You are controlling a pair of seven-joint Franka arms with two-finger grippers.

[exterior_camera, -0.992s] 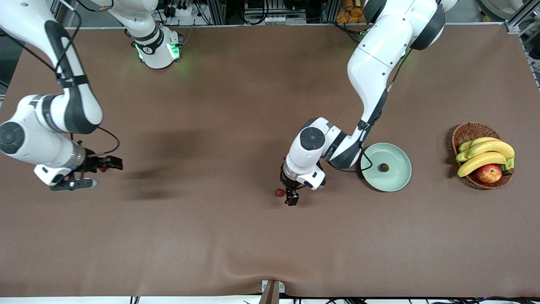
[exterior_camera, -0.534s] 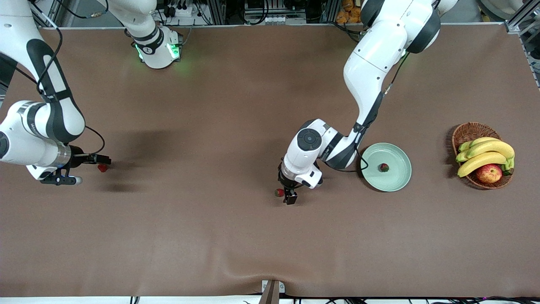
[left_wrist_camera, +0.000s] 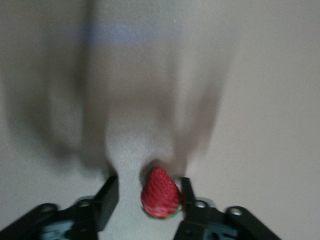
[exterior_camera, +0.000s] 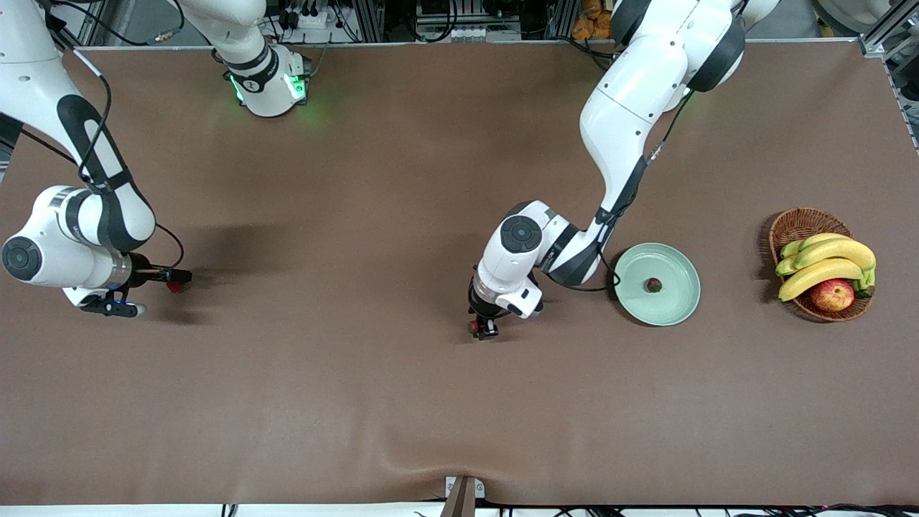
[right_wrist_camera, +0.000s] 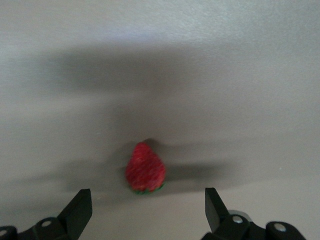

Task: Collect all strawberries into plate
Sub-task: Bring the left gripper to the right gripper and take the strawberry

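On the brown, cloth-like worktop (exterior_camera: 402, 402), smooth but for a low ripple near its front edge, the nearest task thing is a small, cone-shaped, pitted red strawberry (left_wrist_camera: 160, 193) with a green cap, lying about mid-worktop. The left claw (exterior_camera: 484, 329) is down around it: in the left wrist view the berry sits between the two black fingers (left_wrist_camera: 106, 200), touching one of them, with a gap to the other, so the jaws are narrowed but not gripping. The left arm reaches down from its base with the elbow bent and the white wrist pointing down at a slant.

A little farther from the front camera, toward the left arm's end, the round, shallow, pale-green plate (exterior_camera: 682, 309) with a raised rim holds a second strawberry (exterior_camera: 652, 285) near its centre. At that end of the worktop stands a woven brown basket (exterior_camera: 793, 224) holding yellow bananas (exterior_camera: 826, 262) and a red-yellow apple (exterior_camera: 832, 294).

Toward the right arm's end, the right claw (exterior_camera: 172, 278) hangs low over a third strawberry (right_wrist_camera: 145, 168) on the cloth, its fingers spread wide on either side and well clear of the berry. That arm is folded, its forearm lying nearly level.
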